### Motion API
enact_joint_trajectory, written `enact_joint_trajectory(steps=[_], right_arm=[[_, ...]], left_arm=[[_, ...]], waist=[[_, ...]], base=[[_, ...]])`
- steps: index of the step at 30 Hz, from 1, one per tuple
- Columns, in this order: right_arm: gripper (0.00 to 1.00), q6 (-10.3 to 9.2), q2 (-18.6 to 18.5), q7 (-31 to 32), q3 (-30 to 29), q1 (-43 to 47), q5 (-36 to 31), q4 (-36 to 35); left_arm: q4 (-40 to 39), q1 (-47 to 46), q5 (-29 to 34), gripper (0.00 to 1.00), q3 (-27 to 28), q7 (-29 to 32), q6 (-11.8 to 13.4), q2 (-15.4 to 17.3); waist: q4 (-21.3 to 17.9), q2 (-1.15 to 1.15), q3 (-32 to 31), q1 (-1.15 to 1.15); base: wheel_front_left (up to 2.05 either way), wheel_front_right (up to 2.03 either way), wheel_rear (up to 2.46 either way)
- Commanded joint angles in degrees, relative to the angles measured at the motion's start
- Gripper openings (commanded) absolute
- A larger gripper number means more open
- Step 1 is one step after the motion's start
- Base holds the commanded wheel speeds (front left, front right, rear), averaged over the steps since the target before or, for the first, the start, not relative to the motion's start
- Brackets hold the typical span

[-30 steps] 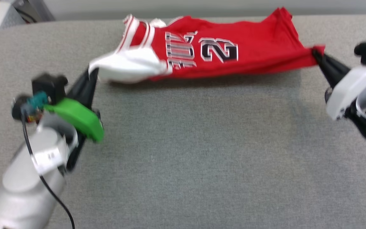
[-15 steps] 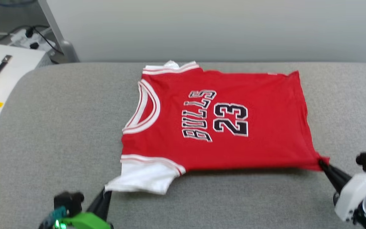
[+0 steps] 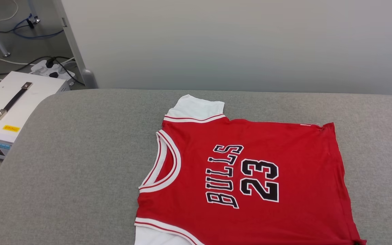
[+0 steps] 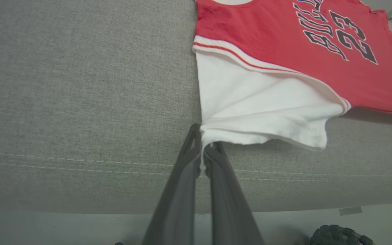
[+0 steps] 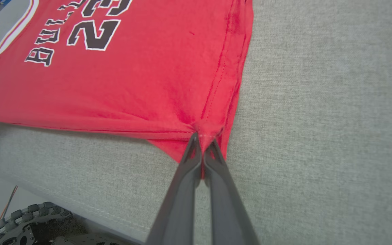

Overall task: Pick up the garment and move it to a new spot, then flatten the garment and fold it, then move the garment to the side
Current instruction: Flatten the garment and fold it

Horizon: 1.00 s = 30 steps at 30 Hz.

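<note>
1. The garment [image 3: 250,177] lies front-up on the grey counter [image 3: 80,153], towards the robot's right of the middle. Its lettering and number are readable and its red body is spread nearly flat.
2. Judging from that, the pick-up and the shift to a spot look done. The flattening looks close to its end (the near edge is raised a little off the counter, with a shadow under it).
3. The fold and the move to the side are not yet begun: no part of the body lies doubled over.
4. The far sleeve [image 3: 196,107] lies flat beyond the striped shoulder trim. The near sleeve [image 4: 257,102] fans out towards the robot, narrowing to the point where it is gripped.
5. The left hand [image 4: 202,149] is pinched closed on the edge of that near sleeve, with a sliver of white cloth showing between its fingertips.
6. The right hand [image 5: 202,139] is clamped just as tightly on the red bottom corner [image 5: 208,131] of the hem, and puckers radiate from the grip.
7. Both hands sit low at the robot's side of the counter and well apart. Their fingers point away from the robot, with the garment's near edge stretched between them.
8. The likely next need is to lay that edge down and let go, then take a new hold for the fold.
</note>
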Motion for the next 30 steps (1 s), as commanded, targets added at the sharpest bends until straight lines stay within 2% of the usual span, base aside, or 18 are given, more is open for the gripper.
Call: enact_joint_trajectory(steps=[1, 7, 14, 23, 25, 30], right_arm=[[0.0, -0.05, -0.27, 0.27, -1.15, 1.15, -0.14, -0.56], [0.0, -0.05, 1.24, 1.54, -5.34, 1.9, -3.69, -2.59], [0.0, -0.05, 2.5, 4.64, -11.74, -1.12, -7.47, -6.09], [0.0, -0.05, 5.26, 9.44, -16.39, -7.84, -10.09, -8.63], [0.0, -0.05, 6.39, 11.35, -16.84, -11.53, -10.53, -7.68], [0.0, -0.05, 7.7, 13.14, -16.05, -15.98, -11.24, -5.12]], left_arm=[[-0.11, 0.69, -0.4, 0.0, 0.45, -0.15, 0.65, 0.29], [-0.15, -3.5, 2.15, 0.0, -0.2, -0.71, -0.03, 0.02], [1.55, -15.35, 5.12, 0.0, 0.46, 0.37, -2.67, 0.8], [8.55, -31.72, 7.01, 0.0, 0.58, 3.03, -8.11, 0.33], [13.51, -37.27, 7.84, 0.0, -0.17, 3.59, -10.64, -0.55], [21.43, -43.45, 8.47, 0.0, -1.33, 3.36, -13.45, -2.53]], waist=[[0.14, 0.0, 0.15, 0.01], [-0.19, 0.0, 0.74, 0.01], [-1.46, 0.0, 3.29, 0.01], [-4.24, 0.0, 9.3, 0.01], [-5.4, 0.0, 12.05, 0.01], [-5.77, 0.0, 15.29, 0.01]], base=[[0.0, 0.0, 0.0], [0.0, 0.0, 0.0], [0.0, 0.0, 0.0], [0.0, 0.0, 0.0], [0.0, 0.0, 0.0], [0.0, 0.0, 0.0]])
